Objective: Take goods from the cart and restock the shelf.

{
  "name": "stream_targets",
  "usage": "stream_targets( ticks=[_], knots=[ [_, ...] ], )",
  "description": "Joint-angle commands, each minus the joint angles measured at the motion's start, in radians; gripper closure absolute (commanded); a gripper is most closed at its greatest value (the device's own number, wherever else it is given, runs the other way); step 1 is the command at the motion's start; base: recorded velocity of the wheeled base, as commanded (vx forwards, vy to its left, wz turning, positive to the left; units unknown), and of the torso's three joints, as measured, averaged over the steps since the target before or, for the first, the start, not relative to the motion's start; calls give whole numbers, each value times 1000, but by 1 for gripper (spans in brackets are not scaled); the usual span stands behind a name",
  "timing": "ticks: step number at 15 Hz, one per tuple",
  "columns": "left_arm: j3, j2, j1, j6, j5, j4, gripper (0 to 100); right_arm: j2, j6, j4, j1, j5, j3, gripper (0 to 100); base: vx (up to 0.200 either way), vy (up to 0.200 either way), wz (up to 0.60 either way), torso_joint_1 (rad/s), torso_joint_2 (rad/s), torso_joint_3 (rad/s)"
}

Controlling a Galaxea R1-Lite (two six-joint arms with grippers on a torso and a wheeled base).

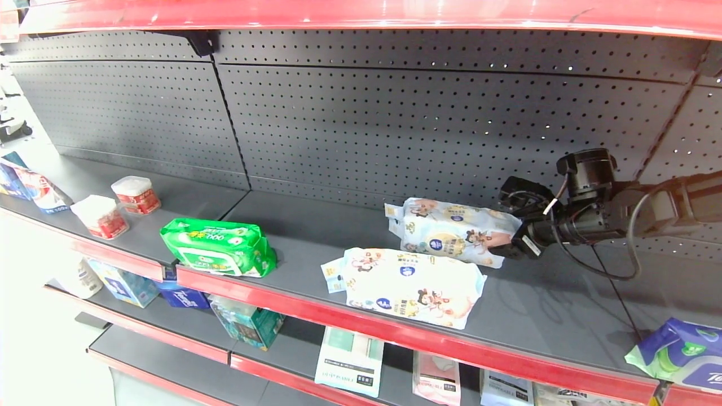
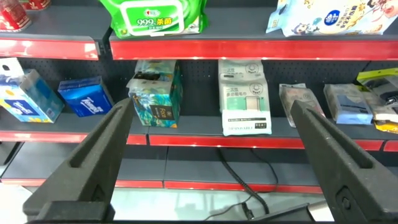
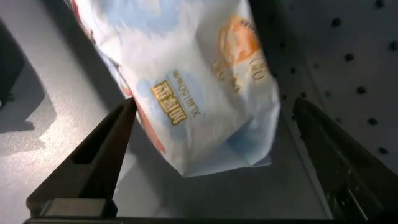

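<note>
The right gripper [image 3: 212, 106] holds its black fingers spread wide on either side of one end of a white, cartoon-printed soft wipes pack [image 1: 451, 231]. The pack lies near the back edge of the grey metal shelf [image 1: 316, 225]. The left gripper [image 2: 210, 104], empty and also spread, faces the lower shelves.

Big digits + chars on green wipes pk [image 2: 157, 15]; small print on white pouch [image 2: 245, 96].

Right gripper [image 3: 212, 106], fingers spread: wipes pack [image 1: 451, 231] fills the gap and blocks straight ahead. Pegboard wall [image 3: 348, 56] close beside one finger. Second pack [image 1: 412, 285] off the other side. Bare shelf deck [image 1: 564, 304] behind the claw.
</note>
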Motion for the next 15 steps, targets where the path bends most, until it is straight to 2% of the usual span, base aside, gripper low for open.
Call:
stream_targets(
  ticks=[1, 6, 8, 10, 12, 15],
  knots=[
    [0, 1, 0, 0, 0, 0, 0, -12, 1, 1, 1, 1, 8, 0, 0, 0, 0, 0, 0, 0],
    [0, 1, 0, -2, 0, 0, 0, -125, 143, -1, -10, 1, 100, 0, 0, 0, 0, 0, 0, 0],
    [0, 1, 0, -6, 1, 0, 0, -176, 158, -1, -82, -26, 167, 0, 0, 0, 0, 0, 0, 0],
    [0, 1, 0, -6, 0, 0, 0, -191, 181, -1, -137, -35, 177, 0, 0, 0, 0, 0, 0, 0],
    [0, 1, 0, -6, 0, 0, 0, -177, 253, -3, -166, -119, 155, 0, 0, 0, 0, 0, 0, 0],
    [0, 1, 0, -6, 1, -2, 0, -124, 390, -4, -145, -234, 106, 0, 0, 0, 0, 0, 0, 0]
  ],
)
